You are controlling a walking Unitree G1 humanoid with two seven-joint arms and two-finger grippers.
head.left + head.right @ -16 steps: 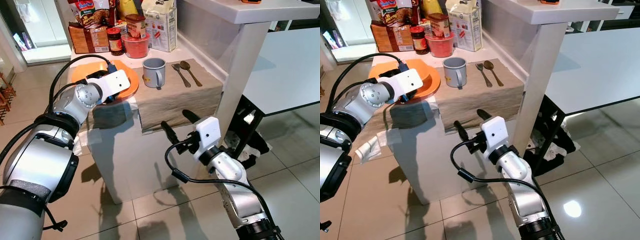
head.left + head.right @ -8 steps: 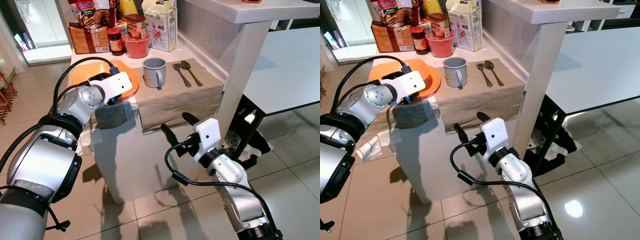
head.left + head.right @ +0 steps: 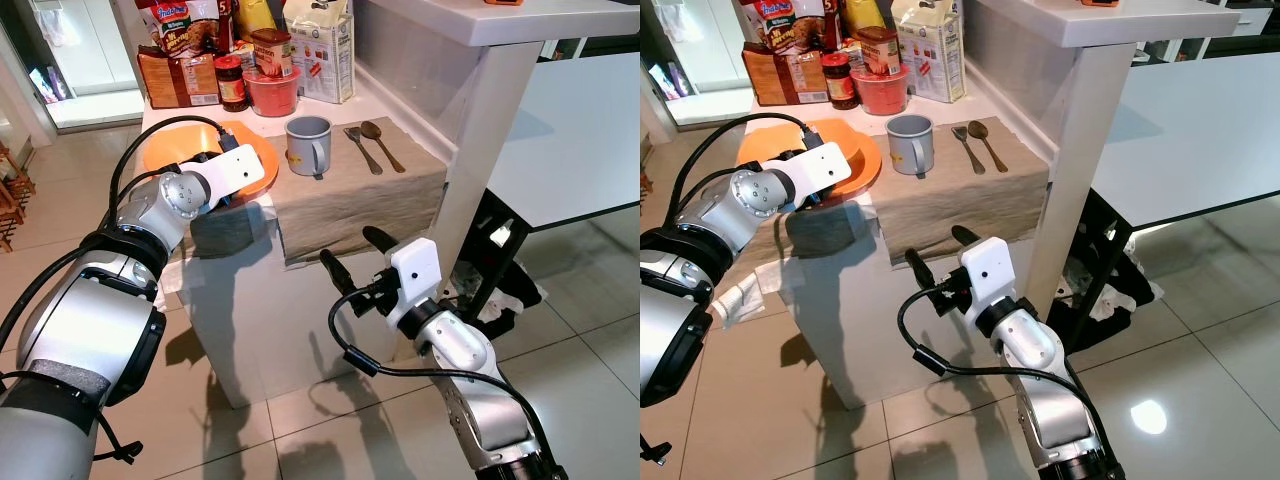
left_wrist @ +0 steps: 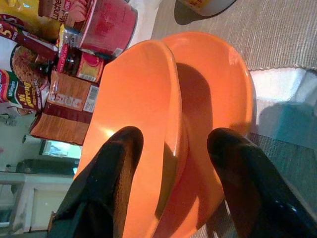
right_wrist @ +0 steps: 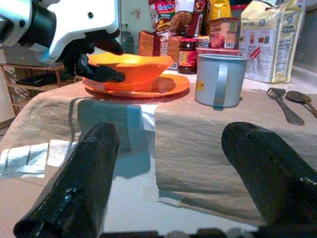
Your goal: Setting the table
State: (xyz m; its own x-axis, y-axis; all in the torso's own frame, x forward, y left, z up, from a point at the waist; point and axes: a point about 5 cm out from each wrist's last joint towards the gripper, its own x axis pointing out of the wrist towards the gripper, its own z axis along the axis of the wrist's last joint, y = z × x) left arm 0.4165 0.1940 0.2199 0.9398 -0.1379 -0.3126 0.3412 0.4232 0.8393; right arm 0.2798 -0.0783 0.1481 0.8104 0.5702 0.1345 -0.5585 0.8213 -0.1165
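Little has been moved since 1 second ago: the bowl [image 4: 143, 124] rim is straddled by the left end effector [image 4: 173, 163], fingers apart; the right end effector [image 3: 350, 248] is held open in front of the counter, a little above its top.

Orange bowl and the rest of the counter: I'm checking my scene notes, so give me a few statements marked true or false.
1. The orange bowl sits on the orange plate. True.
2. The left gripper is open around the bowl's rim. True.
3. The grey mug lies on its side. False: it stands upright.
4. The right gripper holds the spoon. False: it is open, in front of the counter edge; the spoon lies on the cloth beside the fork.
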